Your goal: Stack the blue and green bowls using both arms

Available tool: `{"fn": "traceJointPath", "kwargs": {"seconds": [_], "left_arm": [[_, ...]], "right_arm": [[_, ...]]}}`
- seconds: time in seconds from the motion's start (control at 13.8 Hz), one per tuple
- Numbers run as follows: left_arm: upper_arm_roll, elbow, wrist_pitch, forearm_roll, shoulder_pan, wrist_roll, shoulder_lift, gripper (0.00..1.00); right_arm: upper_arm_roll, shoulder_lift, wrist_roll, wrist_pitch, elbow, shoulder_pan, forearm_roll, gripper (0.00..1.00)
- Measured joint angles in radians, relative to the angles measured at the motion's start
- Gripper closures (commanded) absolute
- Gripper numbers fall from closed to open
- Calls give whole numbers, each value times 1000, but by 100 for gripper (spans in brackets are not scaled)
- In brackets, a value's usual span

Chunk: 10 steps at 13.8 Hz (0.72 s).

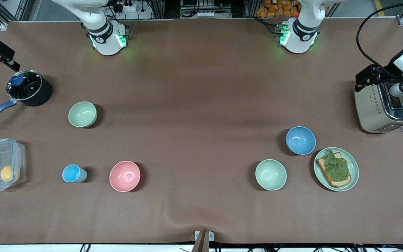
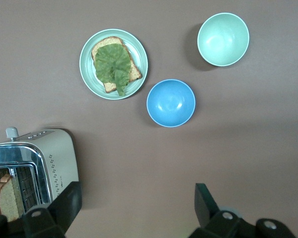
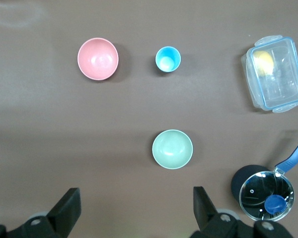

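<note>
The blue bowl (image 1: 301, 140) stands upright toward the left arm's end of the table, beside a plate; it also shows in the left wrist view (image 2: 171, 102). The sage green bowl (image 1: 82, 114) stands upright toward the right arm's end, and it shows in the right wrist view (image 3: 172, 148). My left gripper (image 1: 369, 77) is open and empty, held high over the toaster (image 1: 385, 106); its jaws stand wide apart in its wrist view (image 2: 137, 206). My right gripper (image 1: 2, 56) is open and empty, held high at the table's edge by the pot (image 1: 28, 87), and shows in its wrist view (image 3: 137, 208).
A paler mint-green bowl (image 1: 270, 174) and a green plate (image 1: 354, 168) with toast and lettuce sit near the blue bowl. A pink bowl (image 1: 125, 176), a light-blue cup (image 1: 73, 173) and a clear box (image 1: 2, 164) holding a yellow fruit sit nearer the front camera than the green bowl.
</note>
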Motion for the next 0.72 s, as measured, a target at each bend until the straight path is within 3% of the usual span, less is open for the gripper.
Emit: {"fn": "traceJointPath", "kwargs": {"seconds": [0.72], "left_arm": [[1, -2, 0, 0, 7, 4, 4, 0]], "right_arm": [[-28, 0, 0, -7, 0, -7, 0, 0]]}}
